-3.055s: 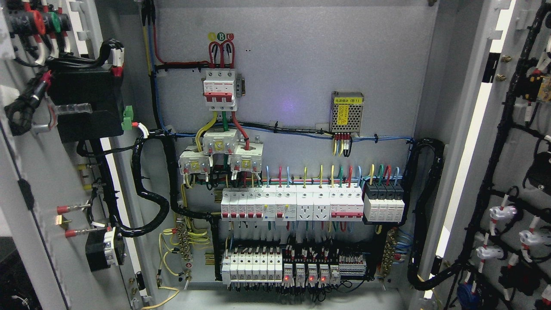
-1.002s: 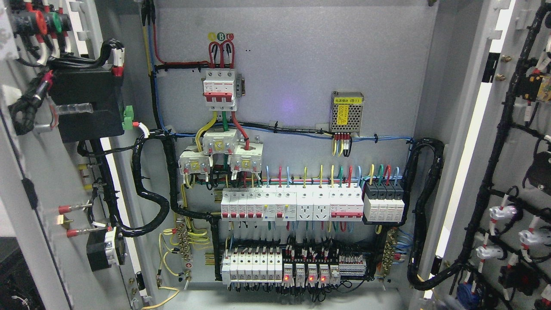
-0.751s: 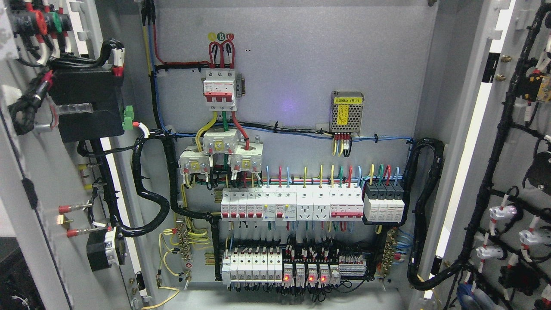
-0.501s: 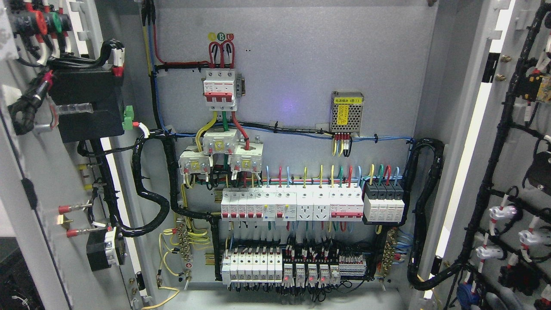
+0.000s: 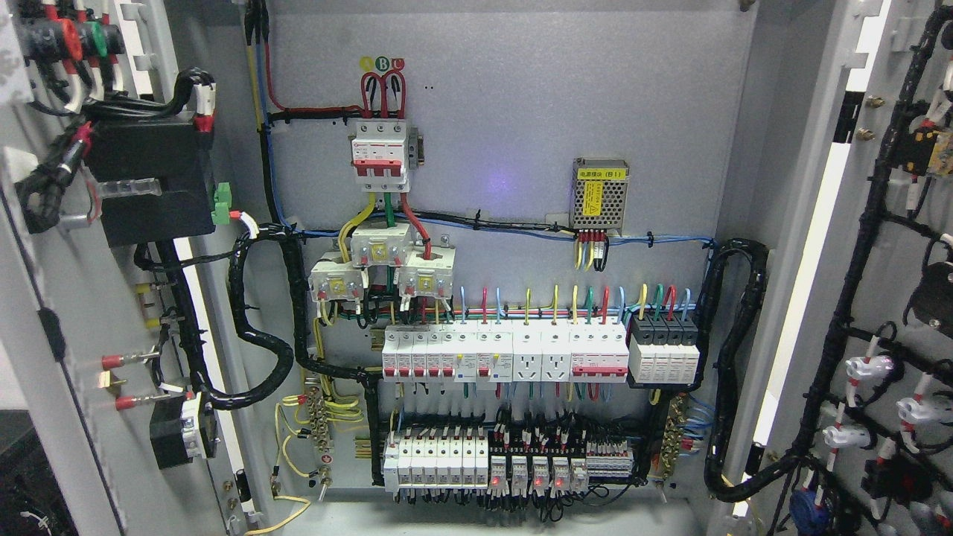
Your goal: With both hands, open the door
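On either side of the cabinet's grey back panel (image 5: 521,112), the left door (image 5: 59,417) and the right door (image 5: 886,246) both stand swung wide, but the opening is not yet complete. Neither robot hand shows in the head view, so I cannot tell how the fingers are set. For the swing that remains, press on bare door metal, clear of the black cable loom (image 5: 856,275) and the white connectors (image 5: 867,367) on the right door.

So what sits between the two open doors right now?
In the head view, between the left door and the right door lies the cabinet's back panel, carrying the red-and-white main breaker and rows of breakers. No hands show.
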Robot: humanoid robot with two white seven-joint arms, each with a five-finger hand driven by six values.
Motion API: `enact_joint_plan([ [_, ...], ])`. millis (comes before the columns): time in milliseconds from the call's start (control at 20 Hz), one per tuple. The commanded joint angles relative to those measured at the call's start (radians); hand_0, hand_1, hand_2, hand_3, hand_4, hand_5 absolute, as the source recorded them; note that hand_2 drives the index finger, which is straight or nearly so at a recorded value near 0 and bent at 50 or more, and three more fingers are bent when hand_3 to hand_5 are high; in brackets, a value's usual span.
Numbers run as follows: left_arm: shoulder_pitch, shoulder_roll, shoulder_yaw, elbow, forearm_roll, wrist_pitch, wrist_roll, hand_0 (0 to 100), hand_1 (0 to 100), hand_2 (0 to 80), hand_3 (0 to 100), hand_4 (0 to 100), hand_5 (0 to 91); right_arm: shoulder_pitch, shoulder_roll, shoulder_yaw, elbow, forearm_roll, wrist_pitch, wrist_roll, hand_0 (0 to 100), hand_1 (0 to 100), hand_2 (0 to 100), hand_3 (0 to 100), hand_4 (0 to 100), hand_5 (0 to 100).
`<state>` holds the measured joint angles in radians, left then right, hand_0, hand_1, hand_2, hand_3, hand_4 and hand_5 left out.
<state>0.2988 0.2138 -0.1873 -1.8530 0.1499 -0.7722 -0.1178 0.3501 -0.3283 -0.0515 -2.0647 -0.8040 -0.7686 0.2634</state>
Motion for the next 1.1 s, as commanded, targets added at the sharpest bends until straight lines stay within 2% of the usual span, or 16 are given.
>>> enact_joint_plan([
  [0, 0.062, -0.044, 0.233, -0.121, 0.003, -0.920, 0.035, 0, 0, 0.0, 0, 0, 0.0, 0.044, -0.034, -0.102, 0.031, -0.043, 0.000, 0.008, 0, 0, 0, 0, 0, 0],
  [150, 0.080, -0.040, 0.316, -0.120, 0.019, -0.920, 0.044, 0, 0, 0.0, 0, 0, 0.0, 0.062, -0.032, -0.108, 0.044, -0.044, 0.000, 0.007, 0, 0, 0, 0, 0, 0],
  [250, 0.098, -0.036, 0.382, -0.118, 0.057, -0.920, 0.046, 0, 0, 0.0, 0, 0, 0.0, 0.066, -0.028, -0.117, 0.052, -0.050, 0.002, 0.007, 0, 0, 0, 0, 0, 0],
  [401, 0.150, -0.033, 0.518, -0.104, 0.086, -0.920, 0.046, 0, 0, 0.0, 0, 0, 0.0, 0.081, -0.021, -0.149, 0.066, -0.098, 0.002, 0.007, 0, 0, 0, 0, 0, 0],
  [601, 0.187, -0.008, 0.644, -0.074, 0.169, -0.918, 0.044, 0, 0, 0.0, 0, 0, 0.0, 0.107, -0.020, -0.166, 0.072, -0.127, 0.002, 0.007, 0, 0, 0, 0, 0, 0],
  [902, 0.134, 0.194, 0.672, 0.144, 0.275, -0.918, 0.047, 0, 0, 0.0, 0, 0, 0.0, 0.107, -0.020, -0.197, 0.110, -0.129, 0.002, 0.005, 0, 0, 0, 0, 0, 0],
  [1052, 0.071, 0.339, 0.655, 0.288, 0.333, -0.917, 0.075, 0, 0, 0.0, 0, 0, 0.0, 0.107, -0.020, -0.203, 0.112, -0.129, 0.002, 0.005, 0, 0, 0, 0, 0, 0],
])
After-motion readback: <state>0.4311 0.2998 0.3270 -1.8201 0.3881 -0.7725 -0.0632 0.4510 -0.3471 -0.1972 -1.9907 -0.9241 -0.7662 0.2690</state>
